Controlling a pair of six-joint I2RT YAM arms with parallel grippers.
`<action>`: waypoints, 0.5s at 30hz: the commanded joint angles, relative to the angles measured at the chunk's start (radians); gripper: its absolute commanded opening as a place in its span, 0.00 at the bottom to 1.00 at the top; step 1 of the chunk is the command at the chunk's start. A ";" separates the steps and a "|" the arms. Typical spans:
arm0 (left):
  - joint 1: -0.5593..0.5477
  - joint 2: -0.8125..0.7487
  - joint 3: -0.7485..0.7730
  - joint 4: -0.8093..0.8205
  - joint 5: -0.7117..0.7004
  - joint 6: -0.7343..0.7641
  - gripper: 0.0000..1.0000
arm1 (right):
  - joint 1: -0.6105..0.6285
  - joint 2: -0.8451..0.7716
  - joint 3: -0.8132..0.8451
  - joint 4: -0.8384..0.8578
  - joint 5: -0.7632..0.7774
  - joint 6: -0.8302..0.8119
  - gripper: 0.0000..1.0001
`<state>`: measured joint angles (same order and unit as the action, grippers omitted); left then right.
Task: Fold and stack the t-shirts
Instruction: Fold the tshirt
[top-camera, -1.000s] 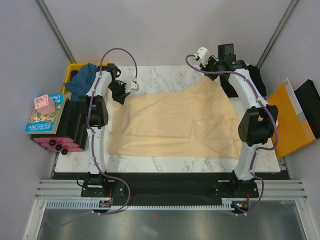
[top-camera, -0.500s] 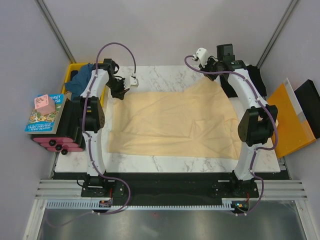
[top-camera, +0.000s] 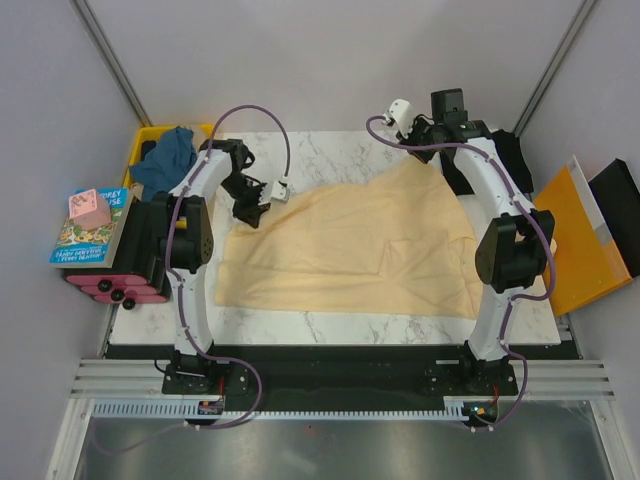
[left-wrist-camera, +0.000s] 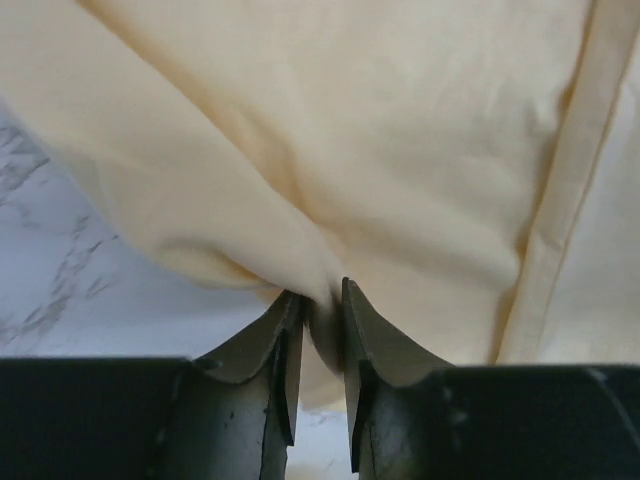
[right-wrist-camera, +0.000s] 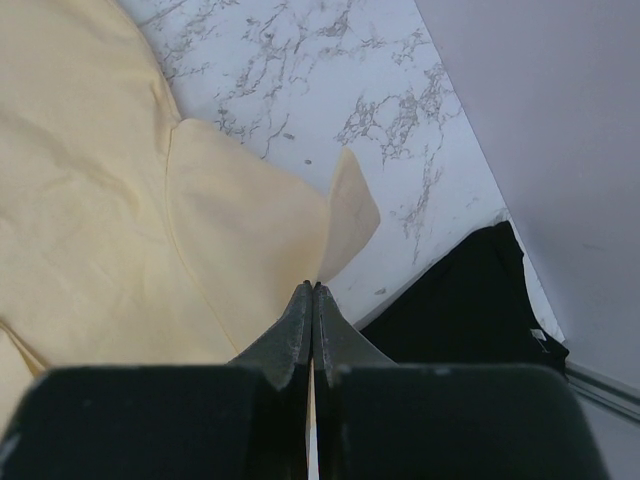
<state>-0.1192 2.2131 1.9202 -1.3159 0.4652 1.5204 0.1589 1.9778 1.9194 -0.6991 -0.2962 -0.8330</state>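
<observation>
The cream-yellow t-shirt (top-camera: 350, 250) lies spread on the marble table (top-camera: 330, 150). My left gripper (top-camera: 250, 208) is opening on a bunched fold at the shirt's far left corner, seen close in the left wrist view (left-wrist-camera: 322, 300) with cloth (left-wrist-camera: 330, 150) between the jaws. My right gripper (top-camera: 425, 152) is shut on the shirt's far right corner; in the right wrist view (right-wrist-camera: 313, 288) the jaws pinch a thin edge of the cream cloth (right-wrist-camera: 120, 200). The black t-shirt (right-wrist-camera: 460, 300) lies at the table's far right (top-camera: 515, 160). The teal-blue t-shirt (top-camera: 165, 155) is heaped in the yellow crate (top-camera: 138, 142).
An orange flat folder (top-camera: 575, 235) lies off the table's right edge. A book with a pink block (top-camera: 90, 222) rests on a black and pink stack (top-camera: 120, 275) at the left. Grey walls close in the back.
My left gripper has moved right and nearer with the shirt's far left corner, pulling that edge inward. The right gripper has hardly moved.
</observation>
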 joint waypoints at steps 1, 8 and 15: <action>-0.031 -0.047 -0.043 -0.223 0.024 0.078 0.31 | 0.010 -0.020 0.032 -0.011 0.008 -0.032 0.00; -0.056 -0.089 -0.050 -0.223 0.041 0.083 0.77 | 0.019 -0.017 0.036 -0.017 0.026 -0.051 0.00; -0.056 -0.110 0.052 -0.223 0.076 0.024 0.82 | 0.027 -0.017 0.032 -0.019 0.034 -0.048 0.00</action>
<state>-0.1764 2.1765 1.8923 -1.3373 0.4850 1.5711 0.1749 1.9778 1.9194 -0.7200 -0.2657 -0.8688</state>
